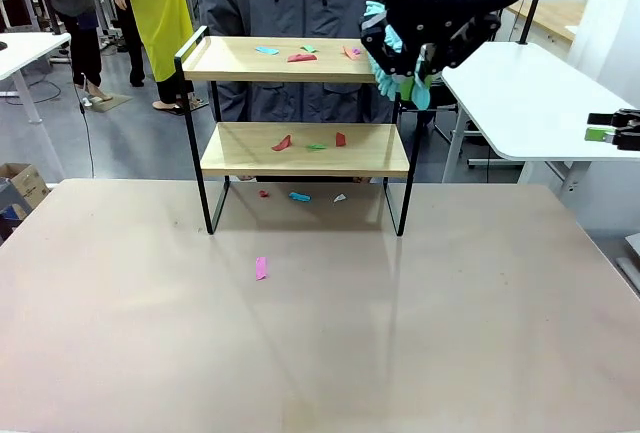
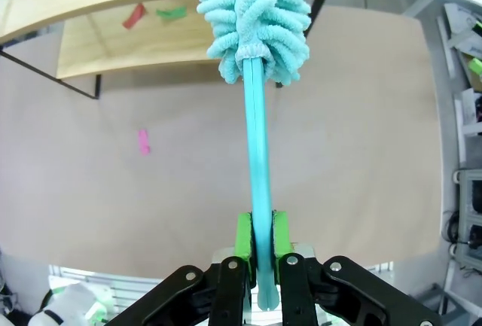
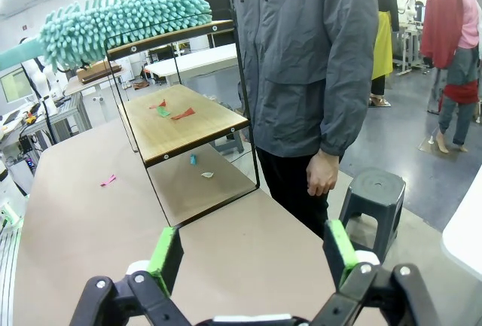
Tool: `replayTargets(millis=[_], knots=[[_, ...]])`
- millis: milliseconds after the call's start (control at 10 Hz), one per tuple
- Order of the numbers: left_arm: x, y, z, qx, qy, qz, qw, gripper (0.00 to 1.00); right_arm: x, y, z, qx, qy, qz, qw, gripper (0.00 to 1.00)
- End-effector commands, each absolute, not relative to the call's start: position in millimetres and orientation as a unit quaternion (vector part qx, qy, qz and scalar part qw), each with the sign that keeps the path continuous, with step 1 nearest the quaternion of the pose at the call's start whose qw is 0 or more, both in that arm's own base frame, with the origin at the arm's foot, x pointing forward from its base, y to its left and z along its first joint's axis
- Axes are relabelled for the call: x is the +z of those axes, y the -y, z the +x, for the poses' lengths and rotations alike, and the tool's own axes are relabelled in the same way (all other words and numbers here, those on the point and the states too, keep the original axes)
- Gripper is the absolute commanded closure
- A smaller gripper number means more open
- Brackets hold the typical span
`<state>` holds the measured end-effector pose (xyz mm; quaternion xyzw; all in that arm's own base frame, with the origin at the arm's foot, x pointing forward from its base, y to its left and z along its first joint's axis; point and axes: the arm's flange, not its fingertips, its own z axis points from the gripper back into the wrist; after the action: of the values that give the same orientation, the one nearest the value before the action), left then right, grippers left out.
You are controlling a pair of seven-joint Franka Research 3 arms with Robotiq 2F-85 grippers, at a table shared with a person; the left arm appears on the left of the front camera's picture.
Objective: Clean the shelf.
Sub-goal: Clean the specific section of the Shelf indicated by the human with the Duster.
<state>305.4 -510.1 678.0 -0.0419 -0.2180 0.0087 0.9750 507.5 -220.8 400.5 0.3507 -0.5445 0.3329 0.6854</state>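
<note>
The shelf (image 1: pixel 300 158) stands at the table's far side, with two wooden boards in a black frame. Coloured paper scraps (image 1: pixel 301 56) lie on the top board, more on the lower board (image 1: pixel 283 143) and a few on the table under it. My left gripper (image 1: pixel 410 71) hovers at the top board's right end, shut on the handle of a teal fluffy duster (image 1: pixel 380 45). In the left wrist view the green pads (image 2: pixel 242 237) clamp the handle and the duster head (image 2: pixel 256 17) points at the shelf (image 2: pixel 113 51). My right gripper (image 3: pixel 252 254) is open and empty, off to the far right (image 1: pixel 600 128).
A pink scrap (image 1: pixel 261 268) lies on the table in front of the shelf. A person in a grey jacket (image 3: pixel 309 62) stands right behind the shelf. A dark stool (image 3: pixel 373 198) stands beside them. A white side table (image 1: pixel 530 103) is at the right.
</note>
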Motion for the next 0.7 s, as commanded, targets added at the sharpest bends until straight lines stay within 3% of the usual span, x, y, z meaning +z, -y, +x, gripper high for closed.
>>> replayTargets(millis=[0,600], knots=[[684,485,316,0.005,0.199,-0.026,0.98,0.87,403,218,507,0.334,0.546,0.348,0.685,0.0],[672,381,332,0.013,0.174,0.07,0.982,0.87,403,218,507,0.334,0.546,0.348,0.685,0.0]])
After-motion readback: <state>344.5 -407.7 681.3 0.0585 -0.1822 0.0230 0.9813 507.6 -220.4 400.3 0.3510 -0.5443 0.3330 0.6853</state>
